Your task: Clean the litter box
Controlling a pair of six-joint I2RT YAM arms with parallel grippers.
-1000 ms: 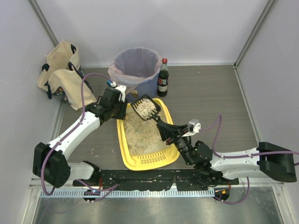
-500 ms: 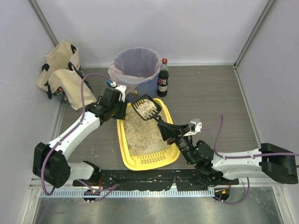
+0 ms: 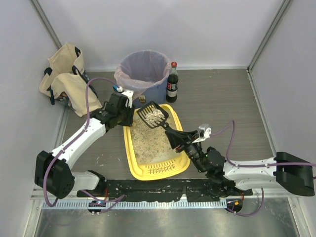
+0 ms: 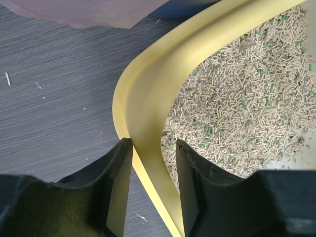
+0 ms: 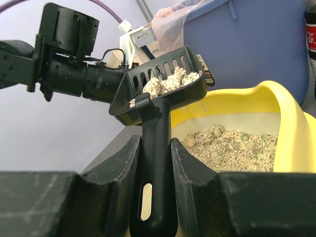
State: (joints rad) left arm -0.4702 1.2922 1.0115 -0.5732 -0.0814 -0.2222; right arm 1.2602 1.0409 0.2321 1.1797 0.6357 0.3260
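The yellow litter box (image 3: 128,144) lies between my arms, with beige granules (image 3: 150,140) inside and a slotted grille at its near end. My left gripper (image 3: 127,118) is part open over the box's far-left rim (image 4: 143,94), one finger outside and one inside. My right gripper (image 3: 178,139) is shut on the handle of a black slotted scoop (image 3: 152,115), held above the far end of the box. In the right wrist view the scoop (image 5: 163,84) is level and carries a few pale clumps (image 5: 170,81). The handle sits between my fingers (image 5: 190,168).
A round blue bin with a clear liner (image 3: 143,74) stands just beyond the box. A dark cola bottle (image 3: 172,82) is at its right. A tan tote bag (image 3: 64,79) sits at the far left. Loose granules are scattered on the table left of the box.
The scoop has shifted slightly left and holds less: loose granules have dropped through its slots into the box and only clumps stay. The left gripper has not moved.
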